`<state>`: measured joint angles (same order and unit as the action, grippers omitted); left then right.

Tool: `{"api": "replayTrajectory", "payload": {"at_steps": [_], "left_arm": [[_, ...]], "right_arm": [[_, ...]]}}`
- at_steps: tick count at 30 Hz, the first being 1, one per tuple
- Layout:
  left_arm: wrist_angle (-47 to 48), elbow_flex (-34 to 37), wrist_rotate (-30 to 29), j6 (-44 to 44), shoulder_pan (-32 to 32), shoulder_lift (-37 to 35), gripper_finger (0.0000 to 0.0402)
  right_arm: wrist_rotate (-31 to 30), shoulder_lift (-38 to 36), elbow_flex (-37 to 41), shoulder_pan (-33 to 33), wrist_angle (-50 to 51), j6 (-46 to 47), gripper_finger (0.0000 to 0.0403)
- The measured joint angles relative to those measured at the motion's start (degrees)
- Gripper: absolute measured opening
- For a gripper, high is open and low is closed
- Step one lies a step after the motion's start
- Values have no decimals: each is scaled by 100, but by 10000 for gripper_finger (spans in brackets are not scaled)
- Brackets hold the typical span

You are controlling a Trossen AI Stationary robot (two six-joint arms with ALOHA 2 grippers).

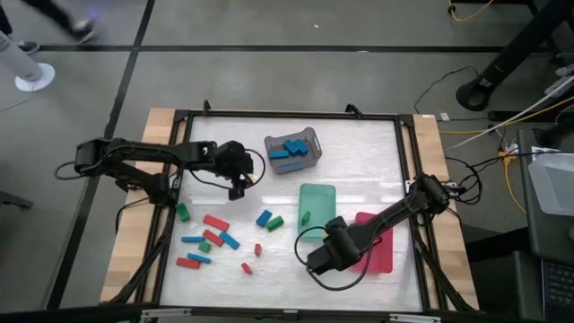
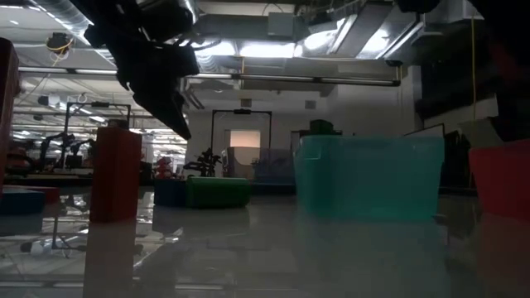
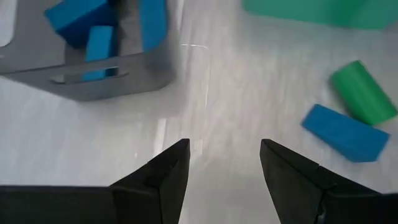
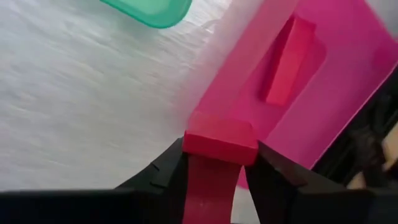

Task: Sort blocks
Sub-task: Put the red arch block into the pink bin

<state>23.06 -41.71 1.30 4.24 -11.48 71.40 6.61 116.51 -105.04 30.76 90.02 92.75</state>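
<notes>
My right gripper is shut on a red block beside the red tray, which holds one red bar. My left gripper is open and empty over bare table between the grey basket and the loose blocks. In the left wrist view its fingers stand apart, with a blue block and a green block ahead. Several red, blue and green blocks lie flat at the table's near left. The green tray holds one green block. My right gripper pinches the red block by its two opposite sides between its two fingers. The block runs back along the fingers, and its free end points at the red tray's rim. It is clear of the table.
The grey basket holds several blue blocks. The green tray and the red tray lie side by side right of the table's middle. A black frame runs round the white work surface. Cables lie on the floor to the right.
</notes>
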Motion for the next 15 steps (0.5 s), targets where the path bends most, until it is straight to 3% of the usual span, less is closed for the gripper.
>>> {"api": "replayTrajectory", "payload": {"at_steps": [10, 15], "left_arm": [[5, 0, 0, -47, 776, 0, 184], [5, 2, 0, -47, 1065, 0, 184]], "right_arm": [[217, 2, 833, 2, 4, -2284, 142], [416, 2, 1025, 2, 2, -2707, 143]]}}
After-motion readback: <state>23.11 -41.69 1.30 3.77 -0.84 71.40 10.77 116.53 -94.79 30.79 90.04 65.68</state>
